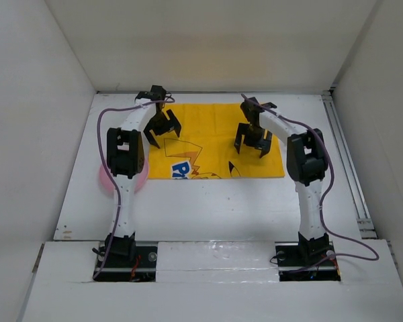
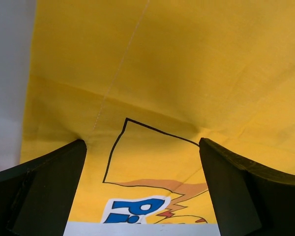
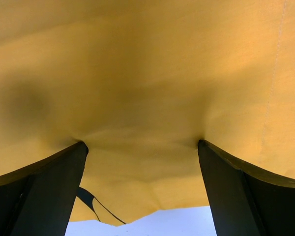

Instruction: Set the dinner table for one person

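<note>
**Top external view.** The white worktop (image 1: 208, 208) lies under and all around both hands, closed in by white walls on three sides. A yellow placemat (image 1: 208, 134) lies flat on it. The left hand (image 1: 164, 136) stands wide open, fingers pointing down over the placemat's left part. The right hand (image 1: 251, 149) is equally wide over the right part. From this height it cannot be told whether the fingertips touch the cloth. A pink round-edged object (image 1: 106, 180) lies nearer than the left hand and to its left. The left arm covers most of it, so what it is cannot be told. The print on the placemat includes the blue letters "Pi".

**Left wrist view.** The left hand (image 2: 142, 187) is spread wide with nothing between its fingers (image 2: 49, 187). Both tips meet the placemat (image 2: 187, 73), and creases run out from them, which the overhead view does not show. A black outline and cut-off blue lettering lie between the fingers. Bare worktop (image 2: 10, 73) shows to the left of the hand and as a strip below it.

**Right wrist view.** The right hand (image 3: 142, 191) is also wide and holds nothing. Its fingers (image 3: 246, 196) rest on the placemat (image 3: 137, 73), which is puckered there. The placemat's edge and a strip of worktop (image 3: 157, 221) show between the fingers. The rest of the cloth is blurred.
</note>
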`<state>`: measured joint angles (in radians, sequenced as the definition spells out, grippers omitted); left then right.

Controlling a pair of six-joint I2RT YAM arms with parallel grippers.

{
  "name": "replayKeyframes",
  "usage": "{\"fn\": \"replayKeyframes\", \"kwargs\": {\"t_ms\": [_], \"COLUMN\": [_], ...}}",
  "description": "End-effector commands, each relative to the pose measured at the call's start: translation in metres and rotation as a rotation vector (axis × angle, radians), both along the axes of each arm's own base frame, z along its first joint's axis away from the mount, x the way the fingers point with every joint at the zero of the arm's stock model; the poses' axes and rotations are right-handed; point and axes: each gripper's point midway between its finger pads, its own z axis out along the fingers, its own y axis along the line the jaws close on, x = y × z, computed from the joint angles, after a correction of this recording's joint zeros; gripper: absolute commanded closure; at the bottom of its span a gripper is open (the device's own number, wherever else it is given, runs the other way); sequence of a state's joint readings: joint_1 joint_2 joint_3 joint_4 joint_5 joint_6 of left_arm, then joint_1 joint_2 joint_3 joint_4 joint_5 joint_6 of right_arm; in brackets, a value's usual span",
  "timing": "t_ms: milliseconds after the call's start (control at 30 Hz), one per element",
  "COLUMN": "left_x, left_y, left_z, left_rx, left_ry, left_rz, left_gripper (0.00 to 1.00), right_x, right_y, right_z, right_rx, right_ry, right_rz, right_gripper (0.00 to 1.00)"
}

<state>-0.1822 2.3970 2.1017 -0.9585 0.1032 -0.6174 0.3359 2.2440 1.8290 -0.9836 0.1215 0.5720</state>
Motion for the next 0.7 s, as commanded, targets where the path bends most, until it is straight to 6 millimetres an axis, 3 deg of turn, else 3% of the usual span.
{"fn": "replayKeyframes", "kwargs": {"t_ms": [0, 67, 167, 500, 600, 667], "left_x": [0.029, 0.039, 0.039, 0.025, 0.024, 0.024], "left_y": [0.023, 0.022, 0.022, 0.015, 0.015, 0.015], "left_z": [-0.036, -0.026, -0.031, -0.03, -0.029, -0.027], "left_rx": [0.065, 0.062, 0.064, 0.013, 0.012, 0.012], "left_ry": [-0.044, -0.076, -0.063, -0.054, -0.059, -0.057], "left_rz": [-0.005, -0.013, -0.013, -0.004, -0.004, -0.004], "left_gripper": [0.0, 0.0, 0.0, 0.0, 0.0, 0.0], "right_x": [0.009, 0.009, 0.016, 0.028, 0.023, 0.027], "right_y": [-0.011, -0.011, -0.009, -0.007, -0.01, -0.009], "right_z": [-0.029, -0.029, -0.023, -0.024, -0.027, -0.017], "right_rx": [-0.05, -0.052, -0.044, -0.051, -0.07, -0.06], "right_ry": [0.017, 0.022, 0.001, 0.0, 0.023, -0.008], "right_rz": [-0.014, -0.014, -0.015, 0.026, 0.025, 0.024], "right_gripper": [0.0, 0.0, 0.0, 0.0, 0.0, 0.0]}}
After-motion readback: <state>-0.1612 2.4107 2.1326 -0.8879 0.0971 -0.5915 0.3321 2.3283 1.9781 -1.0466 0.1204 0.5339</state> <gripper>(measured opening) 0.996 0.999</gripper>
